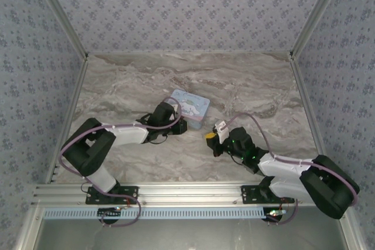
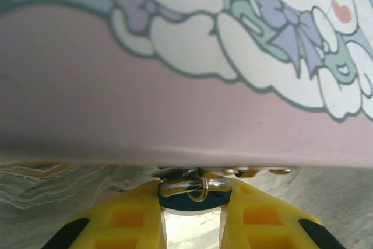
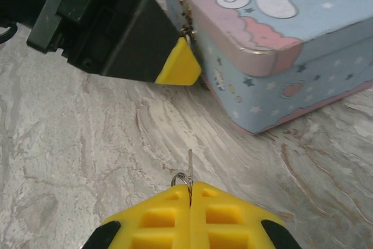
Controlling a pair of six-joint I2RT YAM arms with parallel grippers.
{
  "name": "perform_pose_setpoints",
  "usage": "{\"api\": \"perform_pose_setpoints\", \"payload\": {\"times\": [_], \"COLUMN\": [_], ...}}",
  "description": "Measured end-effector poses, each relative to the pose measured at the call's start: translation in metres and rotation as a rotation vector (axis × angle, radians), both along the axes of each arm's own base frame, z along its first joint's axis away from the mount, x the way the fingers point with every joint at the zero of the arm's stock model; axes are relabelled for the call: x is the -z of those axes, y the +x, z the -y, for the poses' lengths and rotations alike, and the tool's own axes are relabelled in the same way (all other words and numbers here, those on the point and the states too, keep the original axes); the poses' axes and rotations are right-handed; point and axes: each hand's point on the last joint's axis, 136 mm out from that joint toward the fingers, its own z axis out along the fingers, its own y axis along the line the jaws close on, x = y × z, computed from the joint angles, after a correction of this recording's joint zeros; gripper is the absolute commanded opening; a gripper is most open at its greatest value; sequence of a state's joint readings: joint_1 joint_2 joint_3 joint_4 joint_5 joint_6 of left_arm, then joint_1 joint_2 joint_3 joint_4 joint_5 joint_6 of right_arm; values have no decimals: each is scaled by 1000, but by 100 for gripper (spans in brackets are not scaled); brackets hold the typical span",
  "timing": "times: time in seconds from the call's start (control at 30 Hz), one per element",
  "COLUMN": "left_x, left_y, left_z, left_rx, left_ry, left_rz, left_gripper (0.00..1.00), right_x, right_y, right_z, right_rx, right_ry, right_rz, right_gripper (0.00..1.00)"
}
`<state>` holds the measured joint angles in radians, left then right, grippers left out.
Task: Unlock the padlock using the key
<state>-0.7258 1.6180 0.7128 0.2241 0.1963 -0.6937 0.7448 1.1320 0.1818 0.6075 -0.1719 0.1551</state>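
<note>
Tiny dark bluish metal padlock [image 2: 189, 203] with a silver shackle sits against the front edge of the light-blue cartoon tin [image 2: 175, 115], pinched between the left gripper's [image 2: 193, 196] yellow fingertips. Right gripper [image 3: 190, 193] nearby, pressed together on the thin silver key [image 3: 190, 168], tip toward the tin. Grey marbled table [image 1: 246, 86].

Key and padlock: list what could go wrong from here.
1. The key is thin and pinched at one end by the right gripper; it may twist or slip on contact.
2. The padlock is tiny and sits against the tin, so lining the key up may be hard.
3. The left gripper holds the padlock at its fingertips; a push from the key could knock it loose.
</note>
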Motion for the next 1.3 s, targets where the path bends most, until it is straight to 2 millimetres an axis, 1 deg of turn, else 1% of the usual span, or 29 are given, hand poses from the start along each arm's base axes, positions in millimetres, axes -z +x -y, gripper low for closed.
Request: {"api": "perform_pose_setpoints", "payload": {"times": [0.37,0.53,0.67,0.77,1.03,1.17,1.3], "left_x": [-25,-29,-39,-44,-49,-49,-50], "left_y": [0,0,2,3,3,2,2], "left_z": [17,20,22,21,23,23,22], "left_rx": [-50,-71,-90,-107,-135,-143,-149], "left_ry": [-168,-205,-243,-276,-335,-347,-356], "left_rz": [-73,-99,-100,-109,-131,-140,-143], "left_gripper": [18,18,18,19,20,20,20], "right_x": [7,-3,-14,-18,-23,-27,-23], "right_y": [1,10,20,25,34,38,41], "right_z": [-13,-16,-17,-18,-21,-24,-27], "right_rx": [-38,-31,-19,-15,-11,-12,-11], "right_ry": [13,49,89,111,161,178,179], "right_rz": [8,28,39,35,11,7,-7], "right_gripper": [0,0,0,0,0,0,0]}}
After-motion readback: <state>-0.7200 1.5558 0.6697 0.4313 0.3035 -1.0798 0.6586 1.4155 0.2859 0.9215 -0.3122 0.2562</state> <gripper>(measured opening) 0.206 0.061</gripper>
